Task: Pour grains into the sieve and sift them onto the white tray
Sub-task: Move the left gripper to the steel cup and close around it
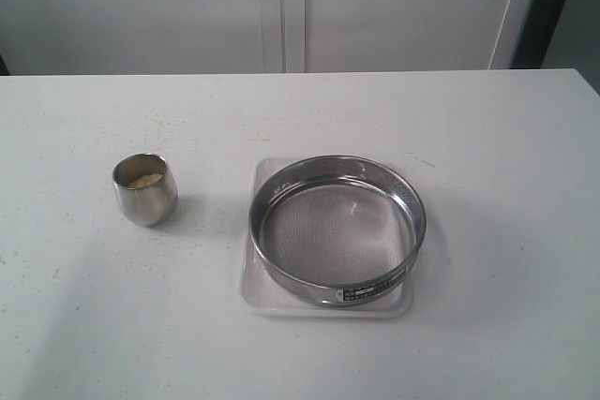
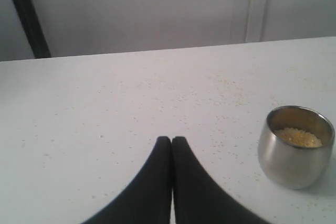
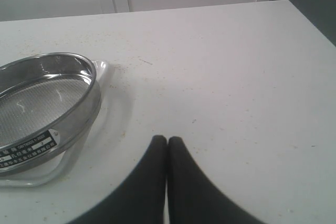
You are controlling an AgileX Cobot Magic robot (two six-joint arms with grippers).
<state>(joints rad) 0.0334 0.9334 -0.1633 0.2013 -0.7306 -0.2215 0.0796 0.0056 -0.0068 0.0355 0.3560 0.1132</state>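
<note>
Both pairs of jaws are closed and empty. The grains (image 2: 298, 137) lie in the steel cup (image 1: 145, 190) on the tabletop (image 1: 487, 138), left of the sieve (image 1: 337, 229), which rests on the white tray (image 1: 253, 292). We open the left jaws wide, grip the cup's wall, and keep it upright.

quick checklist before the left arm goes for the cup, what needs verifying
1. Cup upright with grains inside: ok.
2. Sieve resting on the white tray, mesh empty: ok.
3. Sieve wholly over the tray: cannot tell; in the exterior view its rim hides the tray's right edge.
4. Left gripper open wide enough for the cup: not ok, fingers are shut together.
5. Right gripper apart from the sieve: ok, shut and not touching it.
</note>
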